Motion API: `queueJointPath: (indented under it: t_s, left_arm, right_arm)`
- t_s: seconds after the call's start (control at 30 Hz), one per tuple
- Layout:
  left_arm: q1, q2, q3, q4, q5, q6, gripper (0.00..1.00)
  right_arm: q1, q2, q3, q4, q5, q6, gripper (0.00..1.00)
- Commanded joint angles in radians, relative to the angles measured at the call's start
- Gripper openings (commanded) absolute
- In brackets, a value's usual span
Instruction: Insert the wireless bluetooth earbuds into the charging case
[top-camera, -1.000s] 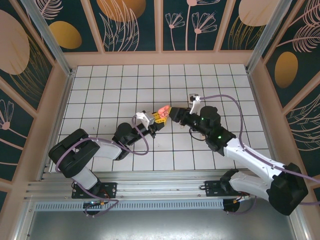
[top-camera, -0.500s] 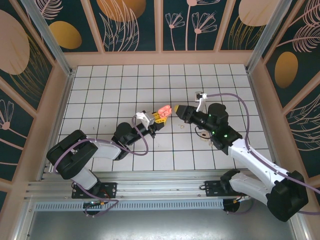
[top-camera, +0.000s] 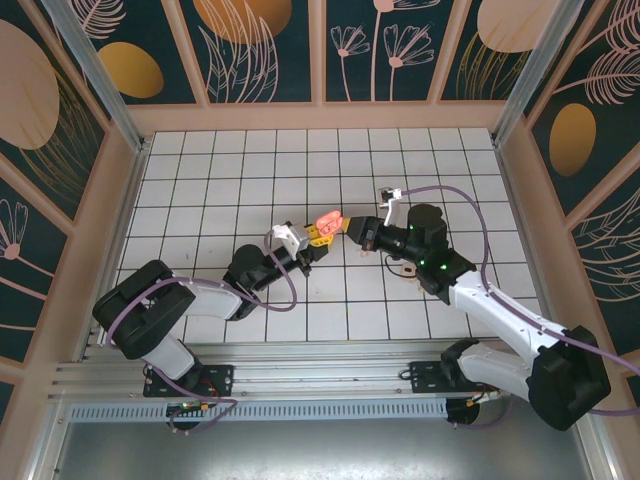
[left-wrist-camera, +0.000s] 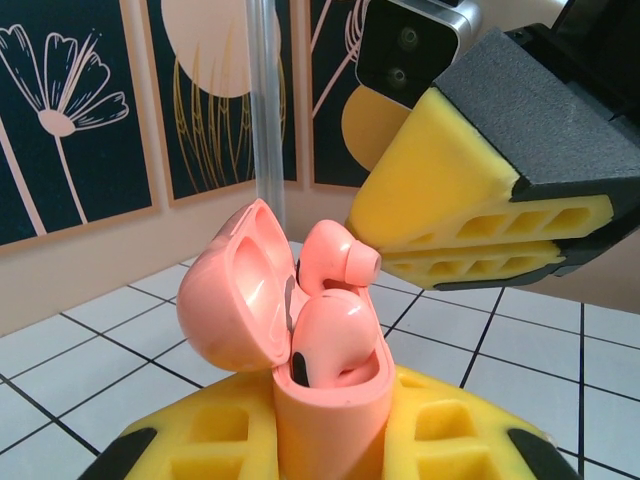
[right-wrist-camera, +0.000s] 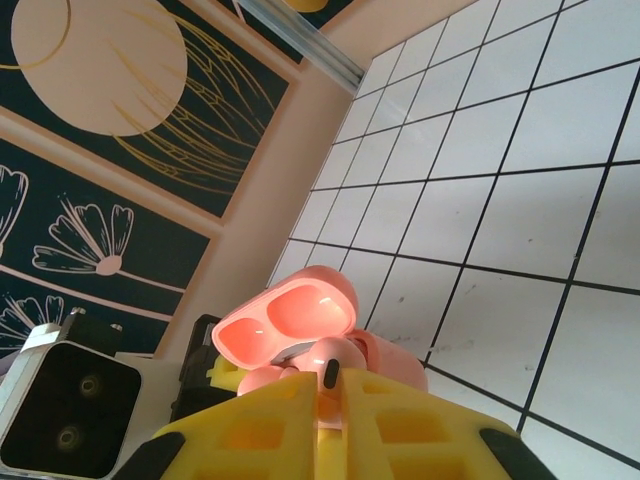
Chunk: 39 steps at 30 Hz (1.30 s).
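Legible text, labels, brands, numbers, signs: none can be read in any view.

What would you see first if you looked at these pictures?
The bright pink case stands out first, in the middle of the white tiled floor, lid open, clamped in the left gripper. Two pink earbuds sit in it, one poking up higher than the other. Right next to it is the right gripper, yellow and shut, pointing at the case.
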Motion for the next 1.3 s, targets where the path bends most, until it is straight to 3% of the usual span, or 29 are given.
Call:
queueJointPath:
  t_s: [0.0,0.6,0.93,1.27]
  left_arm:
    - [-0.006,-0.027,0.017,0.018,0.005,0.015,0.06]
    - [-0.005,-0.036,0.018,-0.002,0.014,0.027,0.06]
    - [-0.005,-0.051,0.011,-0.021,0.027,0.038,0.06]
    - [-0.005,-0.067,0.008,-0.040,0.036,0.045,0.06]
  right_arm:
    - [-0.001,0.010,0.025,0.047,-0.031,0.010,0.14]
    - [0.050,0.043,0.075,-0.041,0.012,-0.045,0.14]
    - [0.045,-0.022,0.083,-0.114,0.020,-0.100,0.22]
    - [0.032,-0.039,0.141,-0.176,0.035,-0.150,0.23]
